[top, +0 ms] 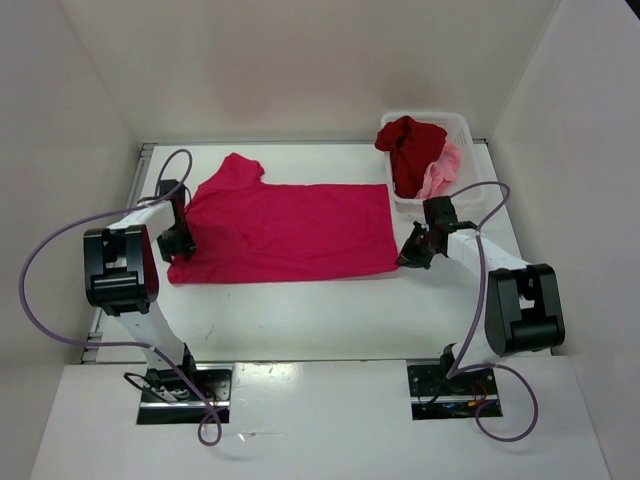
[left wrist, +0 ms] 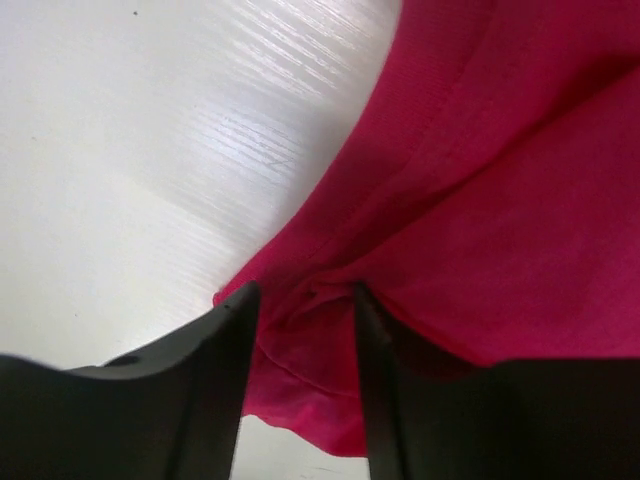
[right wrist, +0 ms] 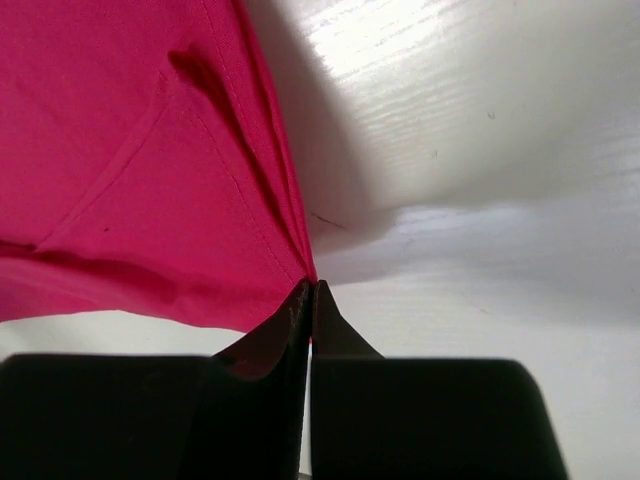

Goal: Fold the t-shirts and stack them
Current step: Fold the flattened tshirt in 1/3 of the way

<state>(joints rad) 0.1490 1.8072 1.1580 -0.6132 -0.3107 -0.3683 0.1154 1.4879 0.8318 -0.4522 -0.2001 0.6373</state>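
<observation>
- While the crimson shirt (top: 290,230) lies spread flat across the middle of the table (top: 300,320), its long axis runs left to right in the top view. One sleeve pokes toward the upper left and a straight edge sits at the right.
- The right gripper (top: 410,258) is at the shirt's lower-right corner. In the wrist view its tips (right wrist: 308,285) are pressed together on the hem, with the cloth lifted slightly over its shadow.
- The left gripper (top: 178,245) is at the lower-left corner. Its fingers (left wrist: 305,290) stand apart with a bunched fold between them, not visibly pinched.
- Each arm has its own end of the near edge, and the rest of the shirt lies beyond both, toward the top of the frame. Folding that edge away likely needs the left to close first.
- The dark red shirt (top: 410,145) and the pink shirt (top: 442,172) sit heaped in the basket (top: 465,130) at the upper right, nearer the right arm.
</observation>
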